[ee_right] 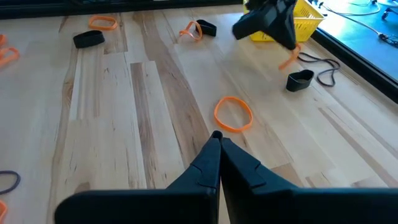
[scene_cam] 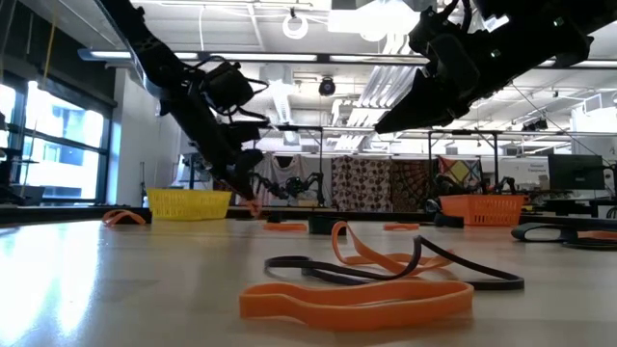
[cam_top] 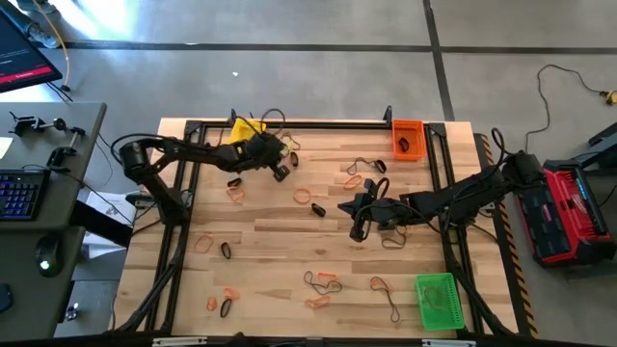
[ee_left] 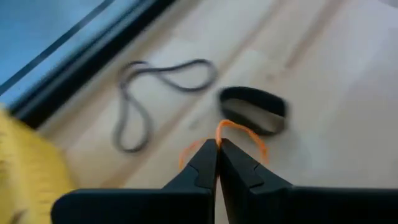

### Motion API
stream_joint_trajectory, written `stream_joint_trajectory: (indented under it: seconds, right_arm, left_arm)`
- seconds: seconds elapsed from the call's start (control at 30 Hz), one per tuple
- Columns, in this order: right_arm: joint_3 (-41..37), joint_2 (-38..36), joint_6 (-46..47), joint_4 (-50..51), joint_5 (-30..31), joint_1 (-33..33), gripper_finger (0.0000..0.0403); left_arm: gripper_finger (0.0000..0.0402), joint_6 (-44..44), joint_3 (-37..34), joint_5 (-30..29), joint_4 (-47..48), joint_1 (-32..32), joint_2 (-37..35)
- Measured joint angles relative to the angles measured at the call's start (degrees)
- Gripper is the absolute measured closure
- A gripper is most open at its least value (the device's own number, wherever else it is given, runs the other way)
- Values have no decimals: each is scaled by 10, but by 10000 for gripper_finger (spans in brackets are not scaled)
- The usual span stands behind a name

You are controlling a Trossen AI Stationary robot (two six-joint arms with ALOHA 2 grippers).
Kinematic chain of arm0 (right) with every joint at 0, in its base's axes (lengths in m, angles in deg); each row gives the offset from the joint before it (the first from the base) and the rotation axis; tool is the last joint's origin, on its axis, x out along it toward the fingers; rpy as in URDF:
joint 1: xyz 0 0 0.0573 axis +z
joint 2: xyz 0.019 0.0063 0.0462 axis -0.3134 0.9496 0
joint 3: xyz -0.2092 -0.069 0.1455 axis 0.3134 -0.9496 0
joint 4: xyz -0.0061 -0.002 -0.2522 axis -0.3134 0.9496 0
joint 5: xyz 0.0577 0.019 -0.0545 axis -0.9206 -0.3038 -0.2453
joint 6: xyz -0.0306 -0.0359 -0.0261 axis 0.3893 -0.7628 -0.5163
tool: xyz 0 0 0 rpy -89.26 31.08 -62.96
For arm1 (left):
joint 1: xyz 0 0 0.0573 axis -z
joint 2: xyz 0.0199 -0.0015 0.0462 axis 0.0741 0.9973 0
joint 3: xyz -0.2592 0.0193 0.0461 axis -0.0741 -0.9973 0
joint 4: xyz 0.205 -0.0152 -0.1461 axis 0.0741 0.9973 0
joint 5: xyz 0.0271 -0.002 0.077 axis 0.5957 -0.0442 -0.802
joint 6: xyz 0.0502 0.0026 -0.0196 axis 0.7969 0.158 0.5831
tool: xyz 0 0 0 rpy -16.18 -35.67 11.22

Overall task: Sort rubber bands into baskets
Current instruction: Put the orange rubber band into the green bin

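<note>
You've got black fingers on the left gripper [ee_left: 217, 146], w/ an orange band [ee_left: 239, 132] pinched at the tips. Just past them: a black band [ee_left: 254, 111], then a grey-olive band [ee_left: 158, 84]; yellow basket [cam_top: 247, 127] right beside that gripper. Right gripper [ee_right: 217, 138] is black too, w/ an orange loop [ee_right: 233, 114] just ahead of its tips. Orange basket [cam_top: 408, 139] sits further out from it, green basket [cam_top: 436, 300] on its other side. Table [cam_top: 270, 231] is pale wood planks w/ a black frame.

Rubber bands [cam_top: 324, 279] on table [cam_top: 270, 241], between baskets [cam_top: 435, 300].
</note>
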Motion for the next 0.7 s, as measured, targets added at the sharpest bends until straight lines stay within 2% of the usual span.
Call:
stream_joint_trajectory:
  seconds: [0.2, 0.7]
  right_arm:
    - [0, 0, 0, -1, 0, 0, 402]
    - [0, 0, 0, -1, 0, 0, 402]
  left_arm:
    - [401, 5, 25, 0, 62, -60, -2]
    - [401, 4, 44, -15, 70, -130, -2]
